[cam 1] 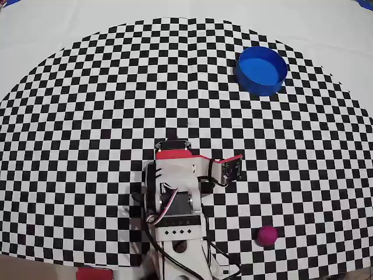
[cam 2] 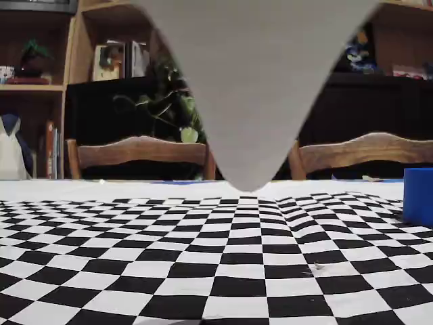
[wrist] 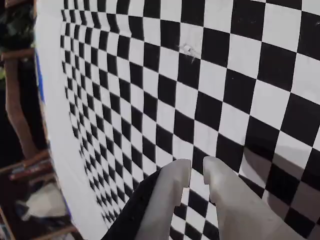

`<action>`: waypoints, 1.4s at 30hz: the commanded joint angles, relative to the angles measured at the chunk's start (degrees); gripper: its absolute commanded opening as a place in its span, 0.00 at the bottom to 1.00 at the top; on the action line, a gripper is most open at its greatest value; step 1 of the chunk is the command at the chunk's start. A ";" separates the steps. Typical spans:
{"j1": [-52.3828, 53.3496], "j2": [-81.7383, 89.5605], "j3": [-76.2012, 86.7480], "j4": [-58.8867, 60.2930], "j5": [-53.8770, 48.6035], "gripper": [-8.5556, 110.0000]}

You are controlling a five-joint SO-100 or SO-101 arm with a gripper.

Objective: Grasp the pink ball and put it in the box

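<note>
The pink ball [cam 1: 267,234] lies on the checkered cloth near the front edge in the overhead view, to the right of the arm's base. The box [cam 1: 261,70], round and bright blue, stands far back right and empty; the fixed view catches its wall [cam 2: 419,196] at the right edge. The arm [cam 1: 175,181] is folded over its base at the bottom middle, well apart from both. In the wrist view my gripper [wrist: 197,167] shows two white fingers almost together, a thin gap between them, nothing held. The ball is out of the wrist and fixed views.
A red and black part [cam 1: 231,168] sticks out to the arm's right. A blurred pale grey wedge [cam 2: 250,88] hangs from the top of the fixed view. Wooden chairs [cam 2: 139,152] and shelves stand behind the table's far edge.
</note>
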 commanded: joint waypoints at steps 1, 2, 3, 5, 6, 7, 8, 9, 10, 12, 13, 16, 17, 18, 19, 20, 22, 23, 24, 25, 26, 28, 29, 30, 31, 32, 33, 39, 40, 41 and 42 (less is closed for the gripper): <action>0.09 0.97 0.44 0.18 0.00 0.07; 0.09 0.97 0.44 0.18 0.00 0.07; 0.09 0.97 0.44 0.18 0.00 0.07; -0.09 0.97 0.44 0.18 -0.18 0.07; -0.18 0.97 0.44 0.18 -0.26 0.07; -0.18 0.97 0.44 0.18 -0.26 0.07; -0.18 0.97 0.44 0.18 -0.26 0.07; -0.18 0.97 0.44 0.18 -0.26 0.07; -0.09 0.97 0.44 0.18 -0.26 0.07; 0.09 0.97 0.44 0.18 0.00 0.07; 0.09 0.97 0.44 0.18 0.09 0.07; 0.26 0.97 0.44 0.09 0.09 0.08; 0.26 0.97 0.44 -0.18 0.00 0.08; 0.26 0.88 0.44 -0.35 -0.18 0.08; 0.35 0.79 0.44 -0.88 -0.18 0.08; 0.62 0.62 0.44 -1.67 -0.26 0.09; 1.49 0.09 0.44 -4.75 -0.26 0.14; 1.76 -0.35 0.44 -6.86 -0.26 0.16; 1.93 -0.70 0.35 -8.96 -0.44 0.17; 2.02 -1.05 0.35 -11.43 -1.23 0.18; 2.11 -1.49 0.26 -13.80 -1.41 0.20; 2.29 -2.11 0.09 -19.07 -2.55 0.23; 2.29 -2.11 0.09 -20.83 -3.43 0.24; 2.29 -2.11 0.18 -22.41 -4.57 0.25; 2.29 -2.11 0.26 -23.99 -6.06 0.25; 2.37 -2.29 0.35 -25.58 -7.47 0.26; 2.55 -2.37 0.35 -27.07 -9.67 0.29; 3.08 -2.20 0.35 -29.00 -27.07 0.33; 3.25 -2.29 0.35 -29.09 -30.32 0.35; 3.52 -2.29 0.35 -29.09 -33.66 0.35; 3.78 -2.29 0.44 -29.09 -38.94 0.35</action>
